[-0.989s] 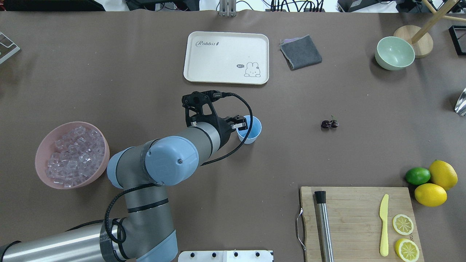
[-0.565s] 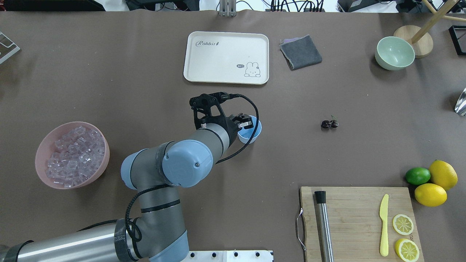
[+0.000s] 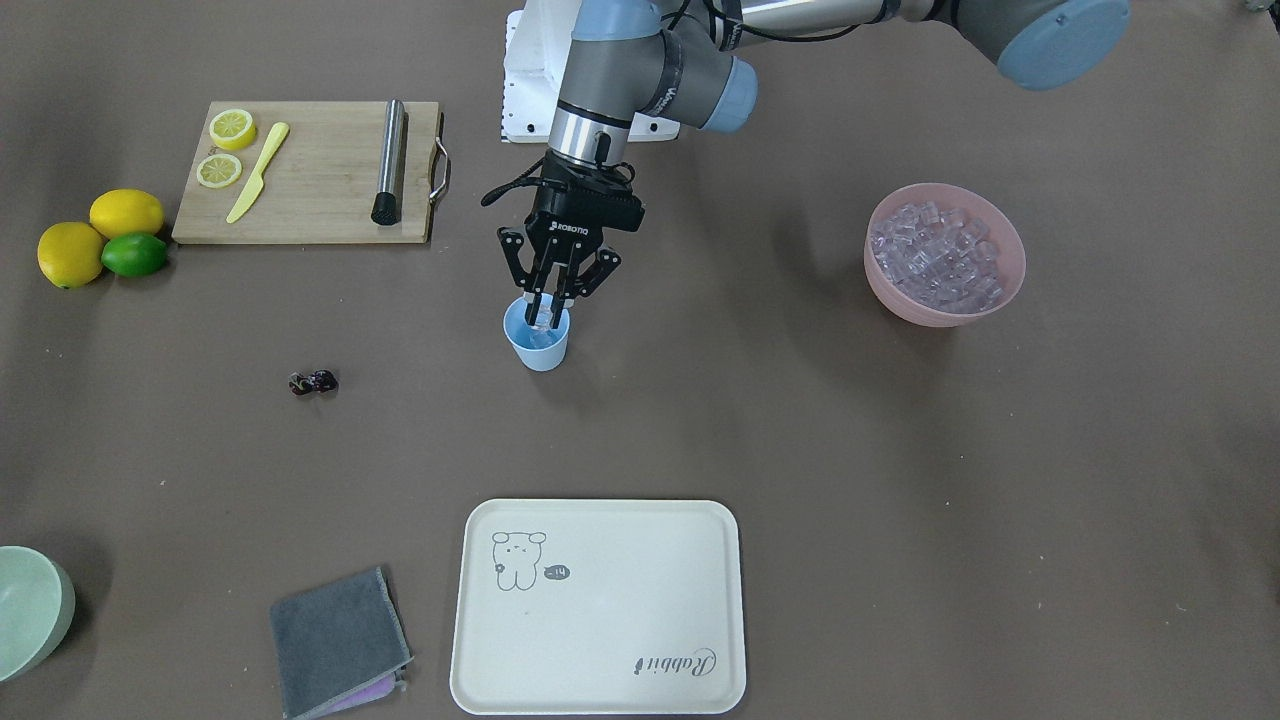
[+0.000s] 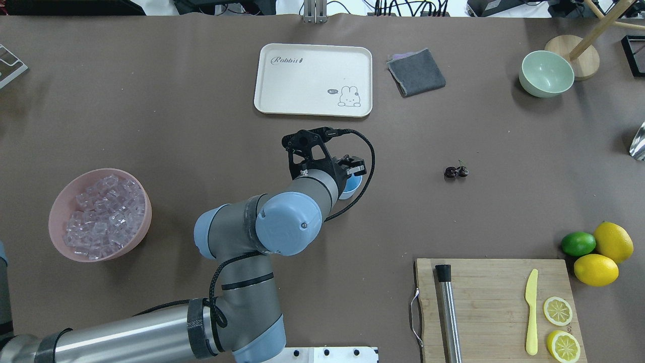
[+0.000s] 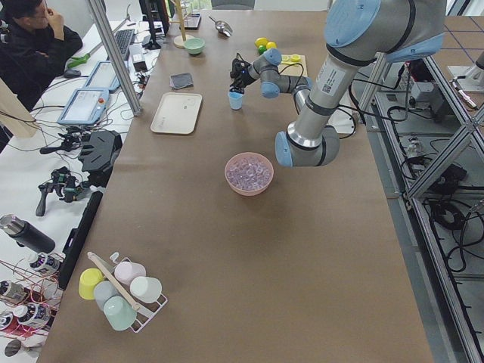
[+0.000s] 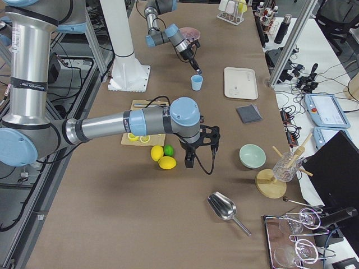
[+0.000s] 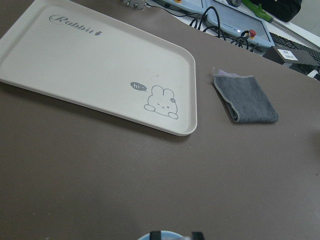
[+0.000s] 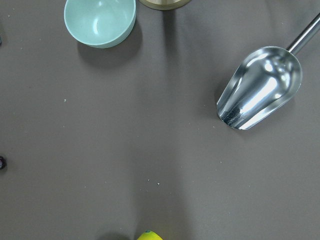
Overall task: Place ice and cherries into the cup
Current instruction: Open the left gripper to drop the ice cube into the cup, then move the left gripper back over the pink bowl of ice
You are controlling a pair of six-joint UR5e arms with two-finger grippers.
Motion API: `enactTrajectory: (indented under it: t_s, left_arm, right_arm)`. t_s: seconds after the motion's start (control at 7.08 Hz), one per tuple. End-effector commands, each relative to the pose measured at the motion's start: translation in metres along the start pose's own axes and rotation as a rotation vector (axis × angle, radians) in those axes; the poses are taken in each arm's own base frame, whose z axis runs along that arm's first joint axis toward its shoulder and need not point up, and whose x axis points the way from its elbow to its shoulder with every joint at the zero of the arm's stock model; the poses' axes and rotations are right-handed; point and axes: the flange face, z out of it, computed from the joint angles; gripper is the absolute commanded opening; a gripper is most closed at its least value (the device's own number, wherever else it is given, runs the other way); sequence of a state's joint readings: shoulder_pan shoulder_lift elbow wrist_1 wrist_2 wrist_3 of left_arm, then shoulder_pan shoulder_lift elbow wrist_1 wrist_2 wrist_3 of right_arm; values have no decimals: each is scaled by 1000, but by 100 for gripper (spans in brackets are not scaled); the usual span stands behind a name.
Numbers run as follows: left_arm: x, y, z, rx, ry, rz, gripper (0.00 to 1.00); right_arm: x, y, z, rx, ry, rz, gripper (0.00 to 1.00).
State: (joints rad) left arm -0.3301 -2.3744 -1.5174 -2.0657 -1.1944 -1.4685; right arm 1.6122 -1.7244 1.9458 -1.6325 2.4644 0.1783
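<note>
The light blue cup (image 3: 540, 352) stands upright mid-table. My left gripper (image 3: 549, 314) slants down into its mouth, fingers drawn close on a small clear ice cube. From overhead, the wrist hides most of the cup (image 4: 353, 185). More ice (image 3: 936, 256) fills the pink bowl (image 3: 928, 312) on the robot's left. The dark cherries (image 3: 313, 382) lie on the table, apart from the cup on its other side (image 4: 456, 172). My right gripper (image 6: 189, 163) hangs by the lemons, seen only in the exterior right view, open and empty.
A cream rabbit tray (image 4: 313, 79) and a grey cloth (image 4: 416, 72) lie beyond the cup. A cutting board (image 4: 496, 307) holds a yellow knife, a metal rod and lemon slices. Nearby are two lemons and a lime (image 4: 578, 243), a pale green bowl (image 4: 546, 73) and a metal scoop (image 8: 260, 90).
My left arm has shifted slightly to the right, keeping the gripper at the cup. The cherries and bowl have not moved.
</note>
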Motion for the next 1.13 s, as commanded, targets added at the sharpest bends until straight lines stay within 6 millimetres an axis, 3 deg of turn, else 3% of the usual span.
enactTrajectory:
  t_s: [0.0,0.14,0.42,0.57,0.85,0.99]
  left_arm:
    - [5,0,0,-1,2,4,97]
    - [3,0,0,-3,-2,9,97]
    - [5,-10,-18,-16,13,28,97]
    - [-2,-35,-39,-64,-5,101,97]
    - [-61,-107,-107,-132,-123,177,97]
    - [-99,-134,-125,-134,-205,196,97]
  right_arm:
    - [0,0,0,-1,-1,3,100]
    - [0,0,0,0,-1,1,100]
    - [-2,0,-2,3,-1,-5,100]
    - [-4,0,-3,6,-2,-9,100]
    - [-9,1,-2,1,-6,-19,100]
    - [-24,2,5,-20,-32,-44,100]
